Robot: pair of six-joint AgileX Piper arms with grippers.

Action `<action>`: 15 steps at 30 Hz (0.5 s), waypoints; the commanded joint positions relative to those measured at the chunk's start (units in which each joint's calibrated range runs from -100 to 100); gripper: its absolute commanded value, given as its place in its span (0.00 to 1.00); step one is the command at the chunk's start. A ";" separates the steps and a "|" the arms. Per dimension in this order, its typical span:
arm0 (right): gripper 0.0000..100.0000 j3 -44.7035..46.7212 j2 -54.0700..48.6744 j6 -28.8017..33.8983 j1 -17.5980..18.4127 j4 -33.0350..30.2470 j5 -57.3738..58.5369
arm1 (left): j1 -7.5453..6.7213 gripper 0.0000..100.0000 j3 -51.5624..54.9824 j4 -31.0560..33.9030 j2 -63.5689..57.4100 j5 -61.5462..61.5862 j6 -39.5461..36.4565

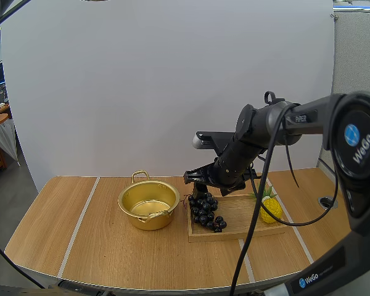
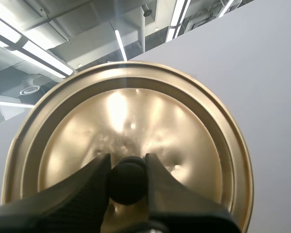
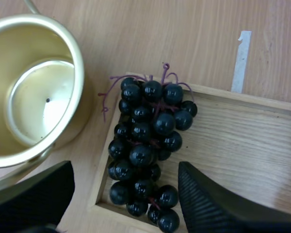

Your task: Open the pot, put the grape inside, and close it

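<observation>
Black grapes [image 3: 148, 145] at tray [image 3: 242, 141] edge, lid [image 2: 131, 121] off pot [image 1: 149, 203]

My left pincer [image 2: 128, 164] grips the round black knob [image 2: 128, 183] of a round golden metal lid [image 2: 136, 111], with one black finger [image 2: 85, 191] pressed against each side of it. The lid's shiny knob-side face is turned toward me, ringed by its broad rim.

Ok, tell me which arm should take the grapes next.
Right. The right claw, open, hangs directly over the grapes on the wooden tray, beside the open pot. The left claw is busy, shut on the knob of the lid.
</observation>
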 commanded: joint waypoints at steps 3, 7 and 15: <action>1.00 -2.95 3.31 4.40 0.08 -4.27 -1.27 | -0.13 0.00 -0.42 0.72 -0.31 -3.08 -0.53; 1.00 -4.76 5.56 5.03 0.73 -4.27 -0.54 | -0.13 0.00 -0.42 0.72 -0.31 -3.08 -0.53; 1.00 -6.38 8.82 6.70 1.39 -5.53 -1.58 | -0.13 0.00 -0.42 0.72 -0.31 -3.08 -0.53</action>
